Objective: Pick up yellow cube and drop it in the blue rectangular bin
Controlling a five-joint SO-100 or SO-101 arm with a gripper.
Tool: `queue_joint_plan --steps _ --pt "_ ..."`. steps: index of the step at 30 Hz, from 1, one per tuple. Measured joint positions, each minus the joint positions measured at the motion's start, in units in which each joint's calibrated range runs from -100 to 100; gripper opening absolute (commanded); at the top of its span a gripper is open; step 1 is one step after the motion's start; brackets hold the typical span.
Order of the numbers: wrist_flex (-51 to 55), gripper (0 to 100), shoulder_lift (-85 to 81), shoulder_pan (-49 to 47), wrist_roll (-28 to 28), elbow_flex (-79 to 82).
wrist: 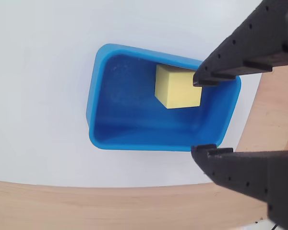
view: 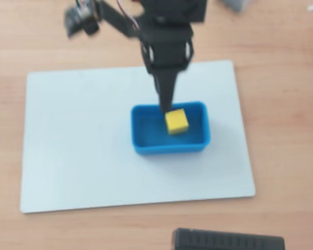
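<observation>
Jaws (wrist: 199, 115): spread wide, nothing between the tips; hang above the blue rectangular bin (wrist: 98, 103), twd its right end in wrist view. Upper tip sits at the edge of the yellow cube (wrist: 176, 87); contact cannot be told. Lower tip well clear of it.
Yellow cube: inside bin, near the far wall, upper side of the jaw gap in wrist view. Looks dropped; task appears done, so next move prob. a straight lift clear.
Bin: on white board (view: 68, 156).
Board: on wooden desk (view: 287, 104).
</observation>
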Motion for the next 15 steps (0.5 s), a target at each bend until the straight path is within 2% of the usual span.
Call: queue_joint_plan --steps 6,15 --pt "0.0 0 -12.1 2.9 0.0 8.9" --pt "-4.9 0 -32.0 5.7 0.0 27.5"
